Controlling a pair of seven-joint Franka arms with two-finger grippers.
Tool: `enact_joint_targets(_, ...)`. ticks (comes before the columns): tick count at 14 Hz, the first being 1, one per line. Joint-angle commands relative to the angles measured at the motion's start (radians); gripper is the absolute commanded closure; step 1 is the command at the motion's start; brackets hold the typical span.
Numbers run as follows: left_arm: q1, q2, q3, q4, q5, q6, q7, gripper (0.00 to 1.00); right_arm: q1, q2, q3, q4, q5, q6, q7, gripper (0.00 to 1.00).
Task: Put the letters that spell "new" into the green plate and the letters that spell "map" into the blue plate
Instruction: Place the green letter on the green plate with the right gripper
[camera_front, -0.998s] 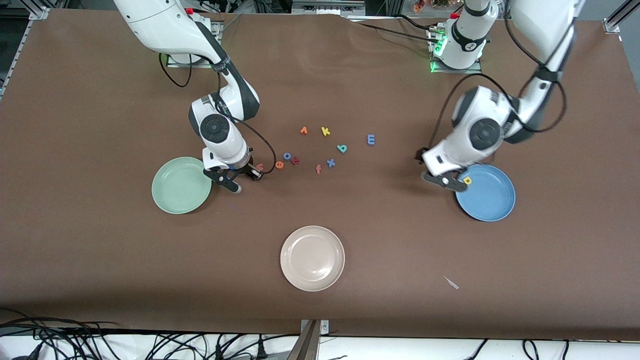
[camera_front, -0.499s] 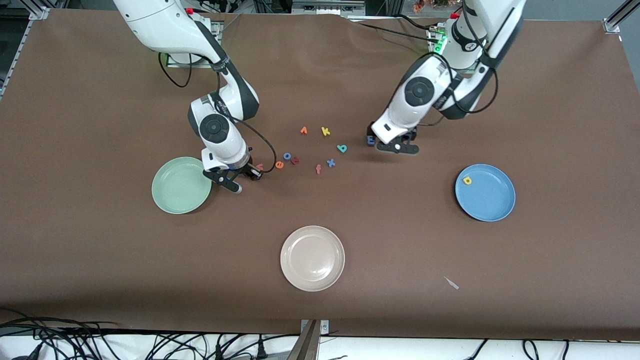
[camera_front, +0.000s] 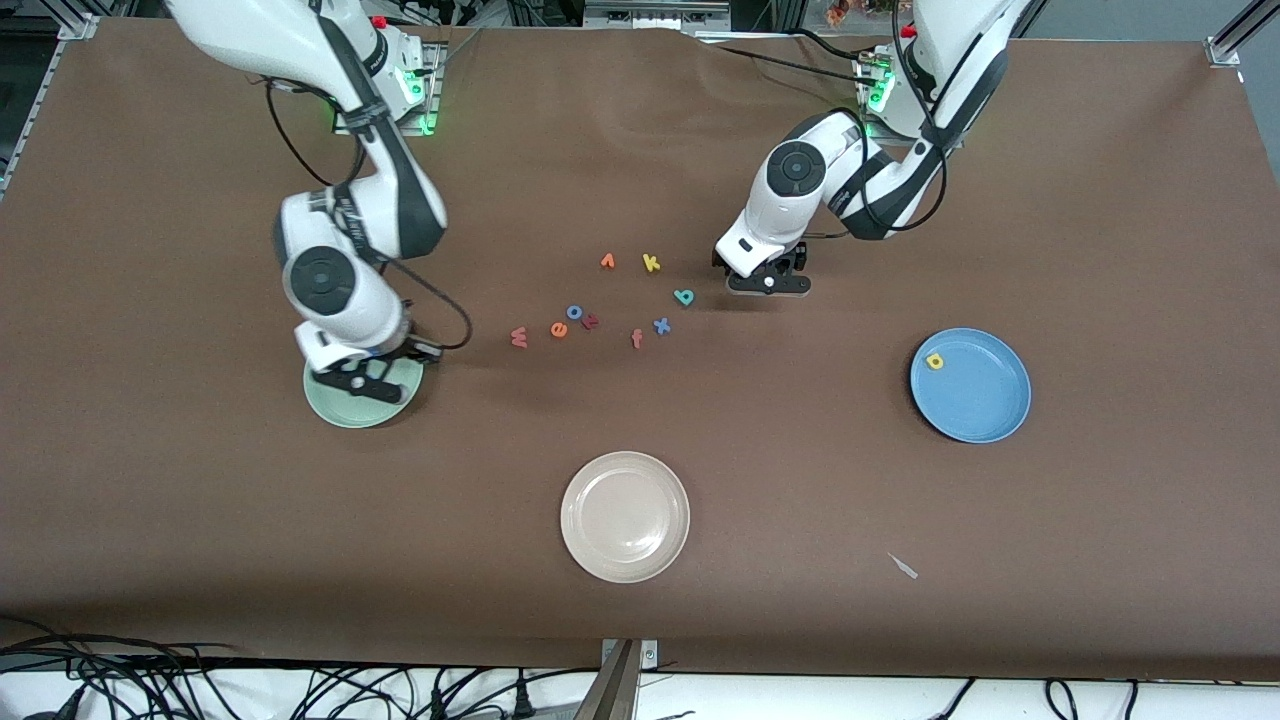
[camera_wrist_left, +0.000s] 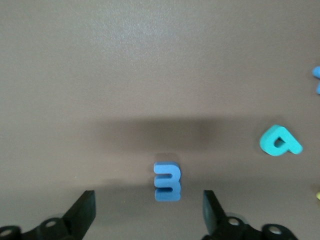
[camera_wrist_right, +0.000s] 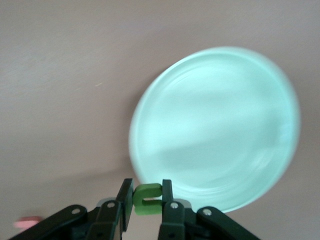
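Delivery underway: my right gripper (camera_wrist_right: 146, 200) pinches the green n (camera_wrist_right: 147, 198) over the green plate (camera_wrist_right: 215, 125), needing release, while my left gripper (camera_wrist_left: 147, 215), spread wide, must close on the blue m (camera_wrist_left: 167, 181).

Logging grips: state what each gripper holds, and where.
Right gripper: green n, pinched across its sides, over the green plate. Left gripper: nothing; open above the blue m.

Yellow p (camera_front: 935, 361) in blue plate (camera_front: 985, 410)

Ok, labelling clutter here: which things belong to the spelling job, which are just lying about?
Job: green plate, blue plate, green n held by right gripper, pink w, orange e, blue m, teal a, yellow p.
Lying about: beige plate, k, x, f, o.
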Motion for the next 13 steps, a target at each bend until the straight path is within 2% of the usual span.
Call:
enact_joint_targets(1, -0.01, 0.055, 0.003, 0.036, 0.089, 0.005, -0.084, 0.1, 0.007, -0.045, -0.074, -0.037, 0.01, -0.021, -0.156, 0.89)
enact_joint_targets(3, -0.011, 0.066, 0.003, 0.039, 0.103, 0.005, -0.095, 0.15, 0.005, -0.069, -0.089, -0.109, 0.018, 0.035, -0.179, 0.88)
enact_joint_targets(5, -0.027, 0.087, 0.005, 0.054, 0.103, 0.005, -0.104, 0.22, 0.005, -0.094, -0.097, -0.216, 0.019, 0.161, -0.182, 0.88)
enact_joint_targets(6, -0.031, 0.087, 0.006, 0.054, 0.104, 0.005, -0.111, 0.28, 0.005, -0.094, -0.099, -0.244, 0.019, 0.204, -0.181, 0.81)
enact_joint_targets(7, -0.031, 0.087, 0.006, 0.053, 0.104, 0.004, -0.111, 0.44, 0.005, -0.092, -0.099, -0.256, 0.021, 0.224, -0.179, 0.62)
enact_joint_targets(8, -0.031, 0.087, 0.006, 0.054, 0.104, 0.001, -0.109, 0.58, 0.005, -0.092, -0.099, -0.255, 0.025, 0.227, -0.177, 0.54)
enact_joint_targets(10, -0.031, 0.089, 0.008, 0.053, 0.106, 0.001, -0.106, 0.76, 0.005, -0.095, -0.094, -0.253, 0.025, 0.224, -0.171, 0.36)
enact_joint_targets(11, -0.027, 0.089, 0.009, 0.054, 0.13, -0.001, -0.107, 0.78, 0.005, -0.097, -0.093, -0.25, 0.025, 0.223, -0.168, 0.3)
enact_joint_targets(13, -0.021, 0.095, 0.011, 0.053, 0.165, -0.001, -0.109, 0.92, 0.007, -0.107, -0.058, -0.247, 0.025, 0.217, -0.155, 0.28)
